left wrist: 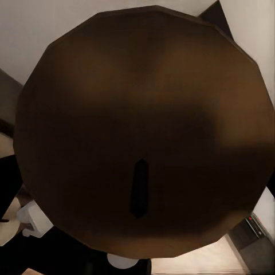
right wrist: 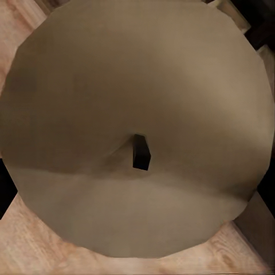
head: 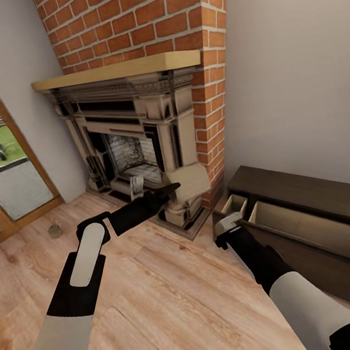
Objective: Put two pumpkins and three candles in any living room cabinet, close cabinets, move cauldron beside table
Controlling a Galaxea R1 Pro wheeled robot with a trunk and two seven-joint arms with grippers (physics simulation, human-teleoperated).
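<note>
Cream-beige wax is what both arms carry: a candle (head: 190,182) on the left end effector (head: 173,189), held out in front of the fireplace (head: 136,147), and another candle (right wrist: 134,126) right up against the right wrist cam, wick at centre. The left wrist cam likewise looks onto a round candle top w/ wick, in shadow.

- Left end effector: looks pinched on its candle; fingers mostly hidden behind it.
- Right end effector (head: 228,227): sits at the near-left corner of the cabinet (head: 318,213), beside the open drawers (head: 297,223). Fingers not seen, so grip is a judgement: prob. clamped on the candle.
- Cabinet: right side along the wall, low, dark brown, tan interiors showing.

Risks, as I judge them:
- Right candle released over the drawer front edge rather than the interior → rolls onto the floor (head: 160,291).
- Left arm swinging right toward the drawers could clip the fireplace base or the right arm; both converge on one spot.
- Stout cylinder, shallow pinch → may tilt or slip mid-transfer.
- Drawers are out now; forgetting to push them in leaves the task unfinished.
</note>
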